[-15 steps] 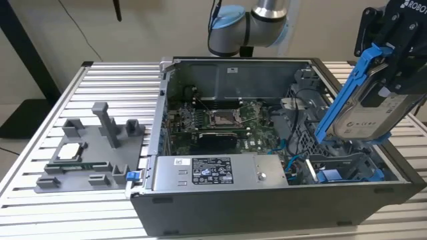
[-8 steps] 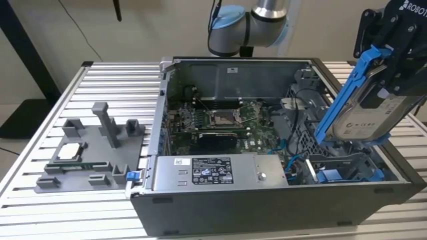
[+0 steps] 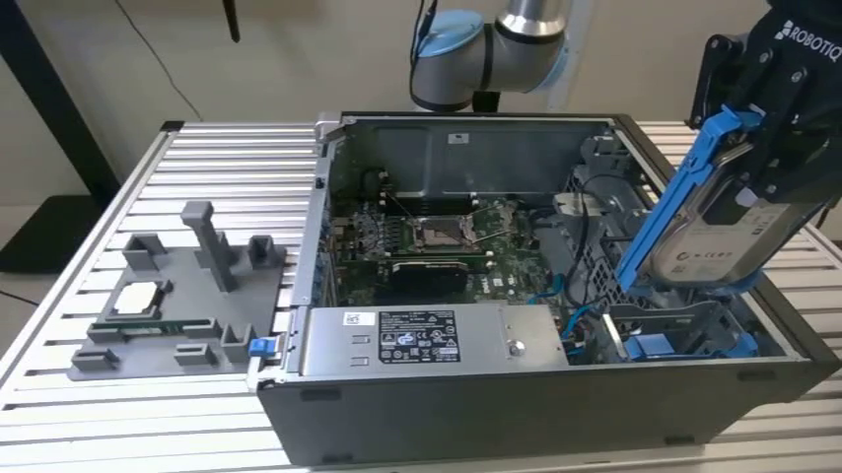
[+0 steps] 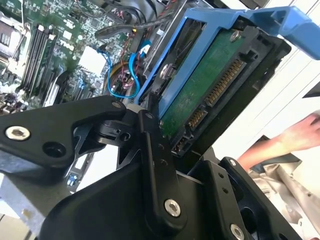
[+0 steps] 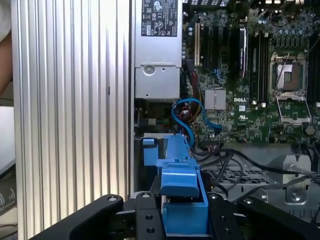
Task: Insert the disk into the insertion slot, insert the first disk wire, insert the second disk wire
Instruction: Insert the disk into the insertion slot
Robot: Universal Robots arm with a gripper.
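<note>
The end effector [image 3: 766, 169] is clenched on the disk [image 3: 717, 236], gripping it near its upper end. In both wrist views the black fingers [image 4: 156, 165] press against the bright blue carrier frame [image 5: 182, 197] from either side.

The disk hangs over the computer case [image 3: 526, 414] at its side toward the exterior view's right. Its long axis is steeply tilted: the held end sits high and toward that same side, and the free end dips down toward the case. The insertion slot [image 3: 704, 317] lies directly below the end effector, in the case's near corner on the exterior view's right, beside the silver power supply [image 3: 435, 337]. The low end of the carrier frame is still a little above the mouth of the grey bay.

The second wrist view shows the disk's green circuit board [image 4: 200, 95] and its connector row, which face the end effector. Blue cables [image 5: 192, 117] loop loose over the motherboard [image 3: 435, 236] just beside the bay, and their plug ends are hard to make out. A person's hand [image 4: 295, 137] shows beyond the case, well apart from the disk.
</note>
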